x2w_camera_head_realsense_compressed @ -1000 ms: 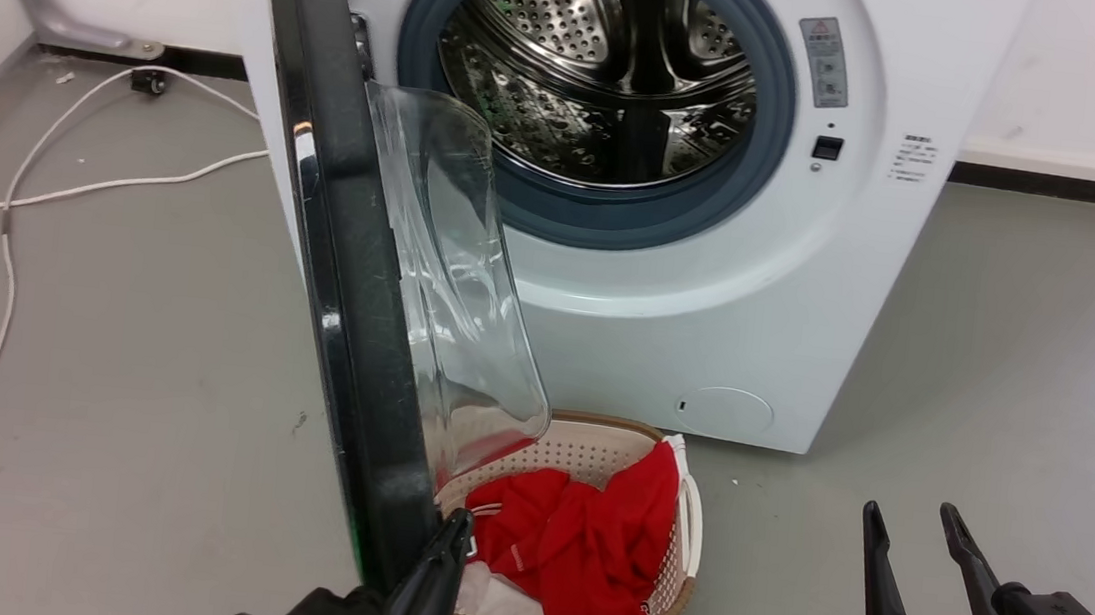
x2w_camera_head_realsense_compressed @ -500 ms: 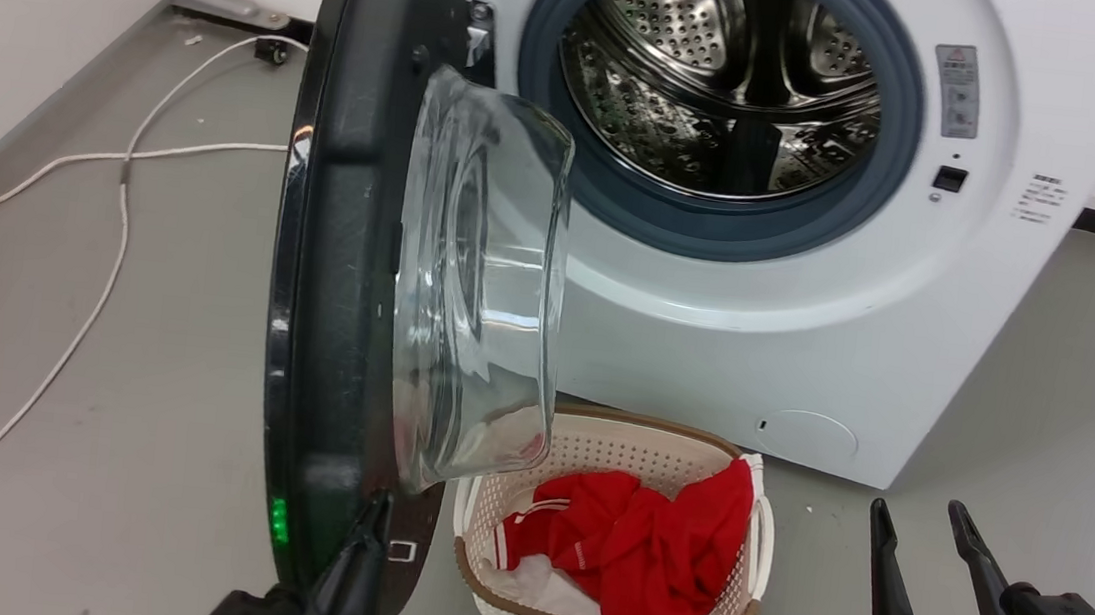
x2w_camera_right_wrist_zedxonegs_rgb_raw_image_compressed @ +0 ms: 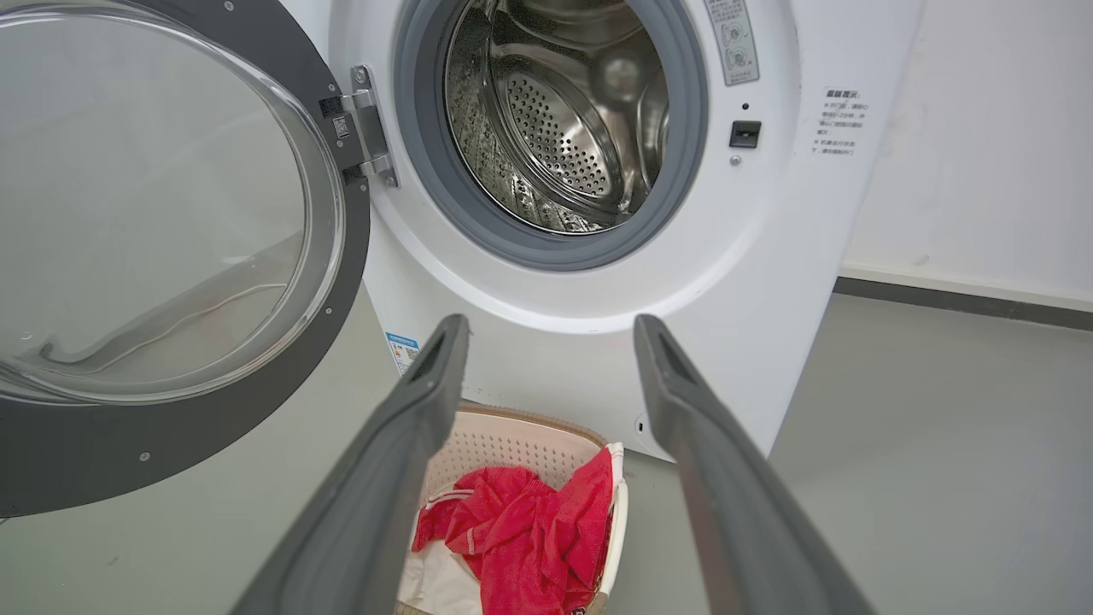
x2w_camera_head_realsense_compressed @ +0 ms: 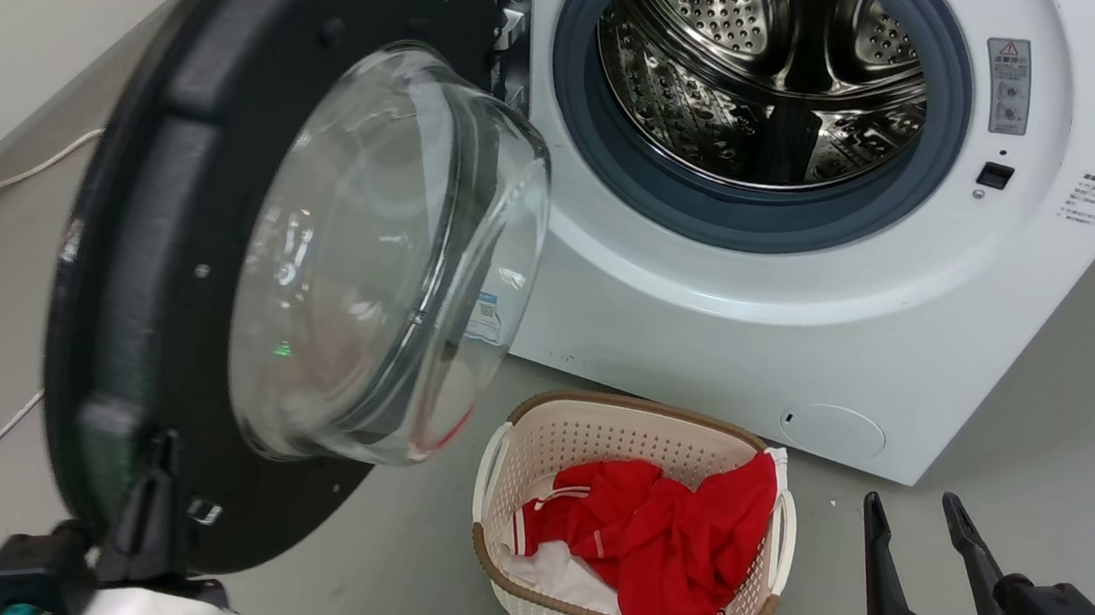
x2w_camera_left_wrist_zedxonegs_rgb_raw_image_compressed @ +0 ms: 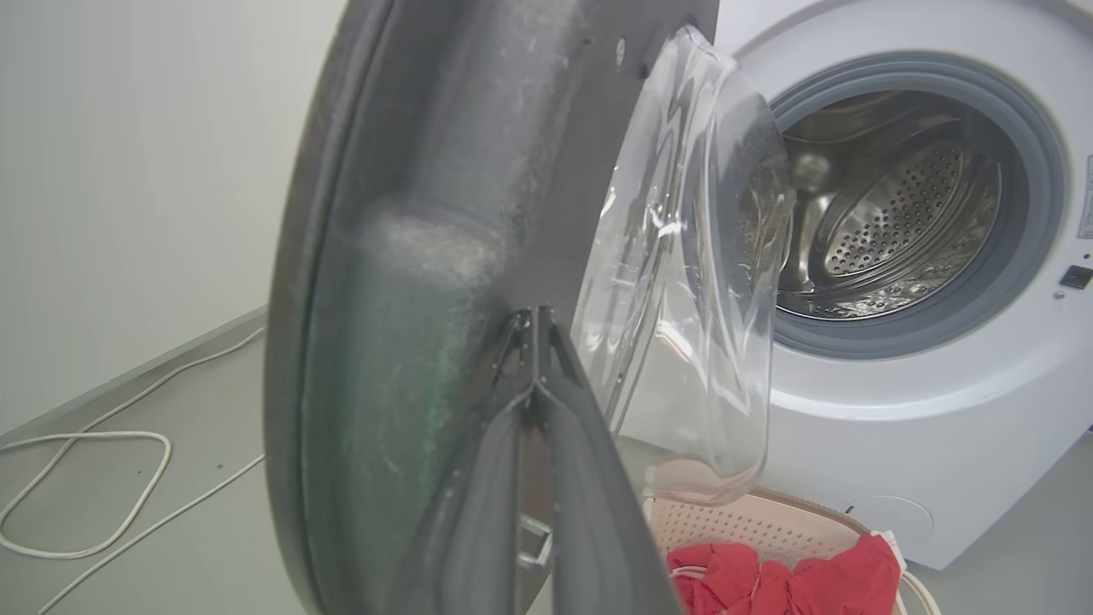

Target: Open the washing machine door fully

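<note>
The washing machine door (x2w_camera_head_realsense_compressed: 155, 209) stands swung out to the left on its hinge, its black inner face and clear glass bowl (x2w_camera_head_realsense_compressed: 381, 261) turned toward me. My left gripper (x2w_camera_head_realsense_compressed: 158, 471) is shut, its fingertips pressed against the low part of the door's inner face; in the left wrist view the left gripper (x2w_camera_left_wrist_zedxonegs_rgb_raw_image_compressed: 534, 329) rests on the door (x2w_camera_left_wrist_zedxonegs_rgb_raw_image_compressed: 410, 256) beside the glass. The white washing machine (x2w_camera_head_realsense_compressed: 758, 308) shows its steel drum (x2w_camera_head_realsense_compressed: 780, 79) uncovered. Low on the right, my right gripper (x2w_camera_head_realsense_compressed: 910, 503) is open and holds nothing; the right gripper (x2w_camera_right_wrist_zedxonegs_rgb_raw_image_compressed: 551, 329) points at the machine, with the door (x2w_camera_right_wrist_zedxonegs_rgb_raw_image_compressed: 171, 444) to its left.
A cream basket (x2w_camera_head_realsense_compressed: 595, 443) with red clothes (x2w_camera_head_realsense_compressed: 665, 550) sits on the grey floor in front of the machine, between the door and my right gripper. A white cable (x2w_camera_head_realsense_compressed: 7, 180) lies on the floor by the left wall.
The door has swung further out to the left, so its inner face now turns toward me. My left gripper moved left with it. The head camera also shifted. The right gripper moved a little.
</note>
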`<state>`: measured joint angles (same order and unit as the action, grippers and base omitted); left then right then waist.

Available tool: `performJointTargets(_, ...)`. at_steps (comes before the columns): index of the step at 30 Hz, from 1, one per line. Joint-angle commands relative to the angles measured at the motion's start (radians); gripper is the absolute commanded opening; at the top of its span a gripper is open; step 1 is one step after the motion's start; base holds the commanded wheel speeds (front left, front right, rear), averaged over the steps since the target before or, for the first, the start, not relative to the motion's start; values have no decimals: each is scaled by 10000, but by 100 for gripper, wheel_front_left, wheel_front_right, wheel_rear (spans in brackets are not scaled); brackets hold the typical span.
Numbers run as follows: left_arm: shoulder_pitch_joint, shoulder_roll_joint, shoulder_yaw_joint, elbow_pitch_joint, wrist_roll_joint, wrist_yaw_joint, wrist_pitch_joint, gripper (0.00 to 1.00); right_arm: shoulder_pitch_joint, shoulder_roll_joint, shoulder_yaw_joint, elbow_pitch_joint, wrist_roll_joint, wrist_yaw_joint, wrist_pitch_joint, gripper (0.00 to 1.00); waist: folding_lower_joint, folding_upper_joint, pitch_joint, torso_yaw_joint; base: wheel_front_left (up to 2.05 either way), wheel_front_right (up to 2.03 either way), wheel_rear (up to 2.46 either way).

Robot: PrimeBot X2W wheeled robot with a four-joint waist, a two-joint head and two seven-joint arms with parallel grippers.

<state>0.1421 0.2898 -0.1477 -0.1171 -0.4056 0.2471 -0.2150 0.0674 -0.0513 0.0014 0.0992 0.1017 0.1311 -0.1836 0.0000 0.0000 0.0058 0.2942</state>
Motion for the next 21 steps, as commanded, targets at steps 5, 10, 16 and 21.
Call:
performJointTargets(5, -568, 314, 1138, 749, -681, -43, -235, 0, -265, 21, -43, -235, -219, -7, 142, 100, 0, 0, 492, -302, 0, 0, 0)
performJointTargets(10, -1188, 770, 2111, 1832, -1226, -451, -381, 0, -416, 21, -45, -294, -310, -7, 210, 100, 0, 0, 852, -551, 0, 0, 0)
performJointTargets(16, -1909, 1264, 3031, 3079, -1584, -840, -470, 0, -662, 21, -91, -346, -345, -7, 202, 100, 0, 0, 1266, -746, 0, 0, 0)
performJointTargets(21, -2488, 1591, 3424, 3971, -1692, -1177, -501, 0, -824, -24, -113, -339, -387, -7, 193, 100, 0, 0, 1532, -807, 0, 0, 0)
